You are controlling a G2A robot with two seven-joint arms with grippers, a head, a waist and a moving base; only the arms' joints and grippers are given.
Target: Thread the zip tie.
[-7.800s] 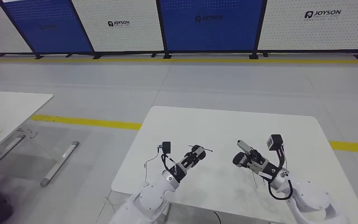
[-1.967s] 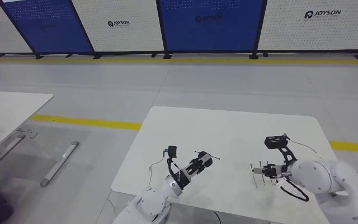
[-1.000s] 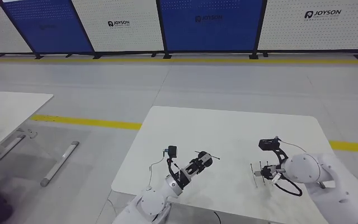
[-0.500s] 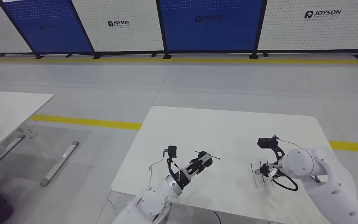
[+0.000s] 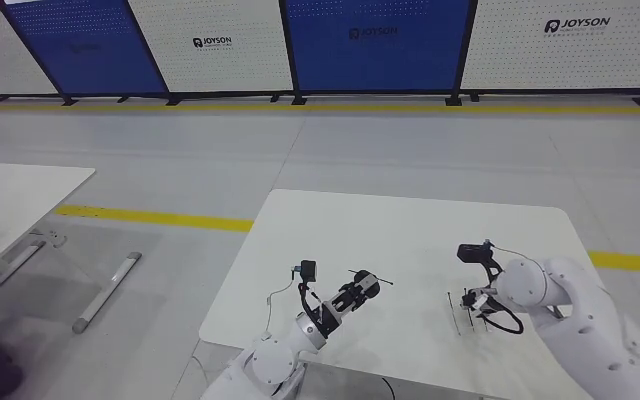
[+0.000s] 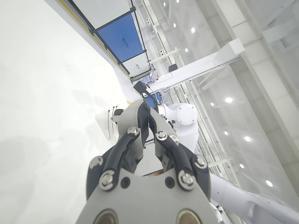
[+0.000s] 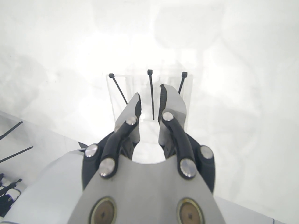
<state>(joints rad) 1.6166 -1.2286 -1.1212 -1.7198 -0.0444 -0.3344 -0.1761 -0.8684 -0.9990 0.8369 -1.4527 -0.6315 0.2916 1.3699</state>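
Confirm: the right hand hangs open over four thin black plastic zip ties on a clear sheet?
Three, not four. The right wrist view shows the right hand open over three thin black plastic zip ties on a clear sheet.

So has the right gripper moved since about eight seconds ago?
Yes. Against the table, the right gripper has shifted toward the near right corner, down over the row of zip ties.

White table point(image 5: 400, 225), clear tray point(image 7: 130, 82) on it, holding three zip ties point(image 7: 151, 94)
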